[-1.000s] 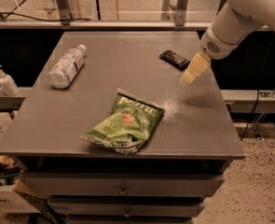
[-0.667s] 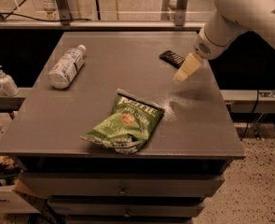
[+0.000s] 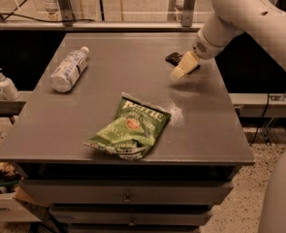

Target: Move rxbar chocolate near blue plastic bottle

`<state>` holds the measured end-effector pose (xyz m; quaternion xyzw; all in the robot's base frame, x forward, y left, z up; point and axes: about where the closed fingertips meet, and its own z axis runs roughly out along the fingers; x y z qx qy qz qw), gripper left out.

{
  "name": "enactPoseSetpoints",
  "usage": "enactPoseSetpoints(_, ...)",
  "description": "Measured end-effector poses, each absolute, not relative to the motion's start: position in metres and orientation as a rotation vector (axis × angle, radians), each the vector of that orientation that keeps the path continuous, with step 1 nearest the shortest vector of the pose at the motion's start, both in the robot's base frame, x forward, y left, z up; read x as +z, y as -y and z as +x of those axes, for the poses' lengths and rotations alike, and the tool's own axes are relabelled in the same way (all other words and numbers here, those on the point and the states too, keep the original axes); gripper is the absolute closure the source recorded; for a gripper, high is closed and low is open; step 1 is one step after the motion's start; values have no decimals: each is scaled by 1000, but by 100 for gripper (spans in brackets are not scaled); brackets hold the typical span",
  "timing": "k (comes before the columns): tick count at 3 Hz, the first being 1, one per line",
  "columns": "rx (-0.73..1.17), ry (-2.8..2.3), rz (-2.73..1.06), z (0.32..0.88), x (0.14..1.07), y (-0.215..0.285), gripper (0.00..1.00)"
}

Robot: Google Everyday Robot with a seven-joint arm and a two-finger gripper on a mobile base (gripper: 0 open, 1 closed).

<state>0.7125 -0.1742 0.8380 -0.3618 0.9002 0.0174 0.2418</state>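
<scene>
Table (image 3: 108,47): flat grey slab with a matte top and square edges; a drawer front (image 3: 128,197) with a small knob sits under it.
Chip bag (image 3: 129,129): large, green and crinkled, with a glossy film; it lies near the front edge of the table, roughly mid-width.
Pump dispenser (image 3: 6,84): small white bottle, upright on a ledge off the table's left side.
Blue plastic bottle (image 3: 69,70): clear plastic cylinder with a white screw cap and a pale bluish label. It lies on its side at the table's left, cap pointing toward the far edge.
Rxbar chocolate (image 3: 172,58): small flat packet in a dark, slightly glossy wrapper, lying flat at the far right of the table. It is well apart from the bottle, and I cover part of it.
My arm (image 3: 239,13): smooth white rounded shell, coming in from the upper right.
My gripper (image 3: 177,74): pale cream and wedge-shaped, angled down and to the left. It is low over the tabletop, right at the bar's near edge.
Gripper state: I cannot tell whether it is open or closed.
Change since a second ago: my gripper has slid left, from beside the bar to over it. The bar, bottle and chip bag lie where they were.
</scene>
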Motion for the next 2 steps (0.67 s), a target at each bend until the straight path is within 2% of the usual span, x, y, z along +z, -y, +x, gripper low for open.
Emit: enactPoseSetpoints(2, 111, -2504, -947, 732, 823, 152, 0)
